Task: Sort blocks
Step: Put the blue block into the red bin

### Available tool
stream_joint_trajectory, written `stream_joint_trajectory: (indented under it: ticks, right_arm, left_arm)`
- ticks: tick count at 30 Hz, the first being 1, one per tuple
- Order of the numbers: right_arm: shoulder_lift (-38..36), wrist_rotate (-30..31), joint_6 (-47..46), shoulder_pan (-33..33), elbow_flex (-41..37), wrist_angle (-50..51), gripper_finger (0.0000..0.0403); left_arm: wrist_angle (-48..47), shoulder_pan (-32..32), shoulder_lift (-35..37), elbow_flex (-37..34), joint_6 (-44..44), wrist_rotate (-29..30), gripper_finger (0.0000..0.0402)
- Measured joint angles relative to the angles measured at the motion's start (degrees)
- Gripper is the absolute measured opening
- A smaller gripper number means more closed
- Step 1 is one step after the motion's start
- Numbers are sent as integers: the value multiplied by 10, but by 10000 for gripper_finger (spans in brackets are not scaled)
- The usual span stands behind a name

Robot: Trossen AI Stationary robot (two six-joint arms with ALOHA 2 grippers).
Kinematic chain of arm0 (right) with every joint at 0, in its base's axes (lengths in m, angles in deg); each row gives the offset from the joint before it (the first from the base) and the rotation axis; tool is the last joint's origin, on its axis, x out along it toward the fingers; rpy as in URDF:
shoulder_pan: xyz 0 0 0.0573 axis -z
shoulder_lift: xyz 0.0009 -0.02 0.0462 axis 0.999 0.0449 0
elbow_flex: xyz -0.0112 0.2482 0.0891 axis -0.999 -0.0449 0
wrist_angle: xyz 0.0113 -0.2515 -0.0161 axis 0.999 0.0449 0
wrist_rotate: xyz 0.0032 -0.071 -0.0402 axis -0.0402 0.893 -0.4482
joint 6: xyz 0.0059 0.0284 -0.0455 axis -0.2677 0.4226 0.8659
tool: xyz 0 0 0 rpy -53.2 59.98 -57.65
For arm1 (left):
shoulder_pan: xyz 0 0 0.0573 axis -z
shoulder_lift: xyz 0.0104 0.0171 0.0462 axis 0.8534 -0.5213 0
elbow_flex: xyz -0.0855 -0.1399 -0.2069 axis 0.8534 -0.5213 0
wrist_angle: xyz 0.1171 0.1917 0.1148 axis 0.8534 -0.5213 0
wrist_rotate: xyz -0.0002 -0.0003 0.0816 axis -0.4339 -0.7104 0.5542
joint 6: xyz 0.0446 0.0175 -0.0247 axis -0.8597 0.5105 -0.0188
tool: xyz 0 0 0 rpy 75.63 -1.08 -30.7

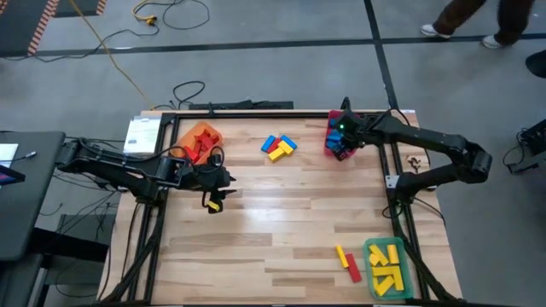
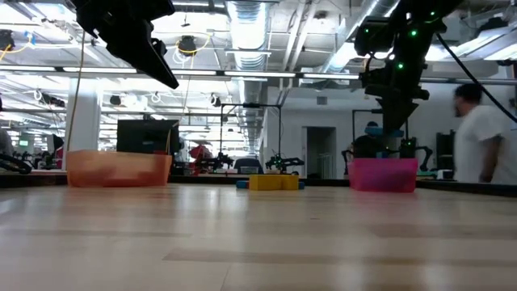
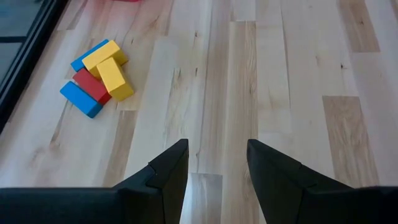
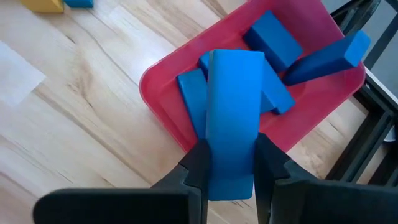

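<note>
My right gripper (image 4: 231,163) hangs over the red bin (image 1: 339,143) at the table's far right, shut on a blue block (image 4: 231,118). Several blue blocks (image 4: 273,40) lie in that bin, one leaning on its rim. A small pile of blue, yellow and red blocks (image 1: 279,147) lies on the table at the far middle, also seen in the left wrist view (image 3: 98,76). My left gripper (image 3: 217,165) hovers open above the bare table at the left, short of that pile, with nothing between its fingers. My right gripper pinches the blue block between its two fingers by its long sides at one end (image 4: 231,177). The fingers slant steeply down from above. The block runs along the fingers and sticks out past their tips, lifted clear above the red bin's blocks.
An orange bin (image 1: 201,141) with red blocks stands at the far left. A green bin (image 1: 388,266) with yellow blocks stands at the near right, with a yellow and a red block (image 1: 345,260) on the table beside it. A person (image 2: 481,133) stands beyond the table.
</note>
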Motion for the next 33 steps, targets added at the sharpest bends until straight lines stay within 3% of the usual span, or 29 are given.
stream_joint_trajectory:
  ticks: [17, 33]
  right_arm:
    - [5, -63, 19, 58, 0, -10, 76]
    - [5, -149, 30, 138, -81, -150, 78]
  left_arm:
    - [0, 0, 0, 0, 0, 0, 158]
    - [3, 0, 0, 1, 30, 0, 158]
